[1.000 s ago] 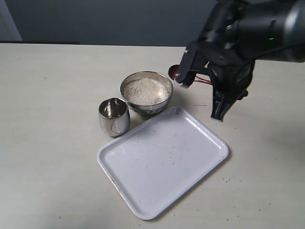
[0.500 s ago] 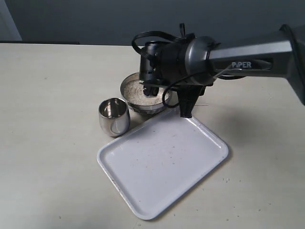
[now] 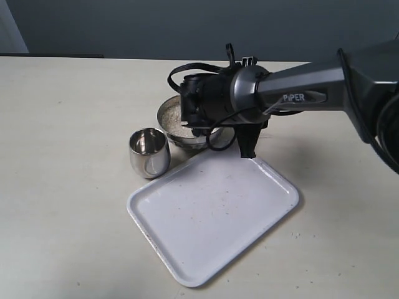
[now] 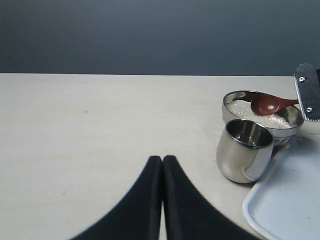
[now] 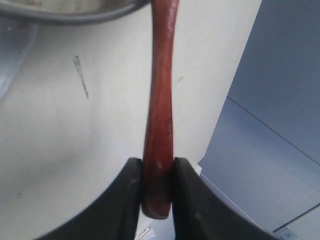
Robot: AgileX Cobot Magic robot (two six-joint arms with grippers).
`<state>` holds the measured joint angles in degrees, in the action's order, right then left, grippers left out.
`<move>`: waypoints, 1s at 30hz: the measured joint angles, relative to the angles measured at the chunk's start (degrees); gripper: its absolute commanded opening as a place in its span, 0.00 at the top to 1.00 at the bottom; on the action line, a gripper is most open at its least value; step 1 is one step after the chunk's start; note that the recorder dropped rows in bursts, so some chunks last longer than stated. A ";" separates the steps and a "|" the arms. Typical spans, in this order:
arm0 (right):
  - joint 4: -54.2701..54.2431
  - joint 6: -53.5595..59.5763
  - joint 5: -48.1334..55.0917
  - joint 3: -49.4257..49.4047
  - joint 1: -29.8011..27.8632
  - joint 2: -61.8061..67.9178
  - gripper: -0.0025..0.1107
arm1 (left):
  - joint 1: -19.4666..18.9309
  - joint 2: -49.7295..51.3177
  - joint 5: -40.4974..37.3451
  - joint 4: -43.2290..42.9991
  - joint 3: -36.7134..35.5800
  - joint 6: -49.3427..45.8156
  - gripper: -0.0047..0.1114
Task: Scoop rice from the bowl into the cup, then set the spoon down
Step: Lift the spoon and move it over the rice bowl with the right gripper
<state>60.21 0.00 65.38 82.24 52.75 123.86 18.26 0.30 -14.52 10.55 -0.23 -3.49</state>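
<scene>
The steel bowl point(image 3: 167, 117) holds a mound of white rice point(image 4: 278, 119); my right arm's wrist point(image 3: 218, 99) covers most of it in the exterior view. My right gripper point(image 5: 158, 167) is shut on the end of the reddish-brown wooden spoon point(image 5: 160, 95). The spoon's oval head point(image 4: 265, 104) hangs over the rice inside the bowl's rim point(image 4: 235, 96); contact with the grains cannot be told. The steel cup point(image 3: 149, 152) stands upright just left of the bowl. My left gripper point(image 4: 162, 161) is shut with nothing in it, high over bare table well away from the cup point(image 4: 245, 150).
A white rectangular tray point(image 3: 212, 212) lies in front of the bowl and cup, one corner close to the bowl. One black finger point(image 3: 248, 146) of the right gripper points down beside that corner. A dark wall runs behind the table.
The right arm swung left from beside the bowl to over it, carrying the spoon's head above the rice. The cup, bowl and tray have not moved.
</scene>
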 measured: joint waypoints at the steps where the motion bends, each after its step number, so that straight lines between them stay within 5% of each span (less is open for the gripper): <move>1: 0.24 0.00 -0.23 0.00 0.00 0.34 0.98 | 0.00 0.00 0.00 0.00 0.00 0.00 0.96; 18: 0.98 3.90 -4.08 0.12 1.07 0.95 0.98 | 0.00 0.00 0.00 0.00 0.00 0.00 0.96; 30: 17.47 2.82 -1.90 0.12 1.07 1.82 0.98 | 5.72 0.00 0.00 0.00 0.00 0.00 0.96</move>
<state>77.68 2.82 63.48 82.36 53.82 125.68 23.98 0.30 -14.52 10.55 -0.23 -3.49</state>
